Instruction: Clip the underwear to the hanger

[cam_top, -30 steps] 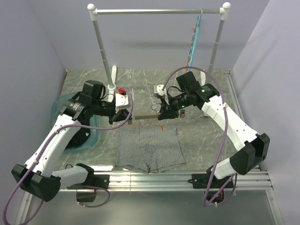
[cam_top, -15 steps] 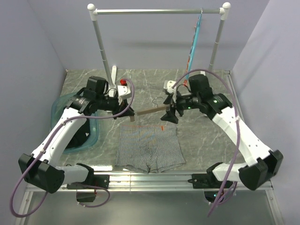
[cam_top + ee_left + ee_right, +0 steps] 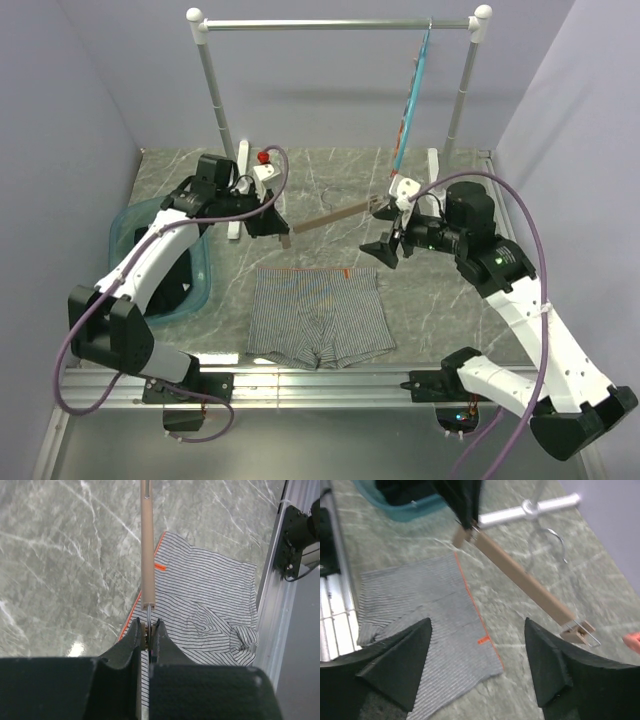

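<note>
Left claw (image 3: 282, 232) is closed on the metal clip at one end of the hanger (image 3: 335, 216), and the wooden bar slants over the counter (image 3: 430, 290). The bar's other end, with its clip, is held by nothing. Right claw (image 3: 388, 243) stands wide and empty, near that free end. The underwear (image 3: 318, 315) lies flat on the counter nearer the arm bases, waistband and orange tag toward the bar, unclipped.

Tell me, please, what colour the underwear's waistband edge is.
Orange on the underwear, clearest in the left wrist view.
</note>
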### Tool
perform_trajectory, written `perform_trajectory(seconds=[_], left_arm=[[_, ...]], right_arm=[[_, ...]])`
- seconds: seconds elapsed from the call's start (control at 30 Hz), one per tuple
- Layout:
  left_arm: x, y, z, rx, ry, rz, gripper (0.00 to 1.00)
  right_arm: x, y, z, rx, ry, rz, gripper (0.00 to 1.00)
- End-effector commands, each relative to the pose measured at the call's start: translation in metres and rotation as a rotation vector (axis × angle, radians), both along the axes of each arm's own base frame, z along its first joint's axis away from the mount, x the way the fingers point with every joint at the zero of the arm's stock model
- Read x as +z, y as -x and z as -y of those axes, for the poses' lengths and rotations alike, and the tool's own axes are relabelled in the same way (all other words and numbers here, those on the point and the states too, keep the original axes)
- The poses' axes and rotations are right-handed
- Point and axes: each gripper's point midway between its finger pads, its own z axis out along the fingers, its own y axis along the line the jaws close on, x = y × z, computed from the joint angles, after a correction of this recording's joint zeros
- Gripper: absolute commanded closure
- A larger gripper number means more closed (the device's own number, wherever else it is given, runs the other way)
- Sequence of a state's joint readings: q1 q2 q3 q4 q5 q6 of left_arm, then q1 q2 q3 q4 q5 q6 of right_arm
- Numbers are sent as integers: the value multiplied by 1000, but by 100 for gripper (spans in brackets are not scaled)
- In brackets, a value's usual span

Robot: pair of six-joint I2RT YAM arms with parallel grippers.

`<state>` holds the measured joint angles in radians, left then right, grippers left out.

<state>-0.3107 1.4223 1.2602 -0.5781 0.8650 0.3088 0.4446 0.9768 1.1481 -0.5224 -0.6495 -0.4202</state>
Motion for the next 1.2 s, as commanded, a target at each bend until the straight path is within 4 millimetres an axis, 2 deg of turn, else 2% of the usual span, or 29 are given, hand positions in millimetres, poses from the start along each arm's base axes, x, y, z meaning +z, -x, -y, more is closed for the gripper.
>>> perform_trajectory(seconds=[0.0, 0.07, 0.2, 0.3, 0.33, 0.4, 0.43, 0.47, 0.5, 0.53, 0.57, 0.6, 0.7, 0.73, 0.9, 1.0, 1.17], left_arm=[[4, -21, -4, 41, 35, -16, 100], [5, -27, -6, 54, 44, -33, 100], [1, -42, -12, 96, 54, -71, 100], [0, -52, -17, 119, 51, -73, 100], [1, -54, -18, 124, 50, -71, 100], [-1, -60, -23, 139, 46, -74, 100], [-2, -62, -26, 148, 42, -79, 100], [-3, -64, -28, 158, 40, -81, 100], [-4, -66, -33, 175, 46, -95, 100], [-5, -67, -35, 183, 50, -102, 100], [-5, -69, -37, 189, 52, -103, 100], [-4, -70, -41, 199, 52, -105, 100], [-5, -70, -46, 209, 50, -108, 100], [-4, -71, -47, 212, 47, -103, 100], [-7, -75, -53, 223, 53, -117, 100], [-9, -77, -54, 230, 57, -128, 100], [-10, -81, -56, 232, 62, -129, 100]], right_arm=[[13, 23, -15, 122, -81, -3, 22], [-1, 29, -27, 174, -62, -45, 28], [-46, 36, -54, 265, 13, -106, 35], [-76, 28, -80, 286, 34, -174, 37], [-95, 18, -89, 272, 58, -219, 37], [-100, 4, -107, 264, 55, -231, 41], [-120, -8, -119, 254, 76, -270, 43], [-129, -15, -126, 232, 89, -290, 46], [-124, -25, -135, 220, 81, -294, 47], [-143, -34, -145, 211, 102, -327, 48], [-147, -45, -149, 182, 108, -322, 48], [-156, -48, -159, 182, 117, -330, 49], [-166, -55, -177, 172, 131, -294, 48], [-176, -56, -183, 170, 141, -298, 48], [-200, -67, -195, 120, 186, -295, 45], [-223, -72, -199, 106, 232, -325, 38], [-243, -75, -196, 77, 283, -350, 29]])
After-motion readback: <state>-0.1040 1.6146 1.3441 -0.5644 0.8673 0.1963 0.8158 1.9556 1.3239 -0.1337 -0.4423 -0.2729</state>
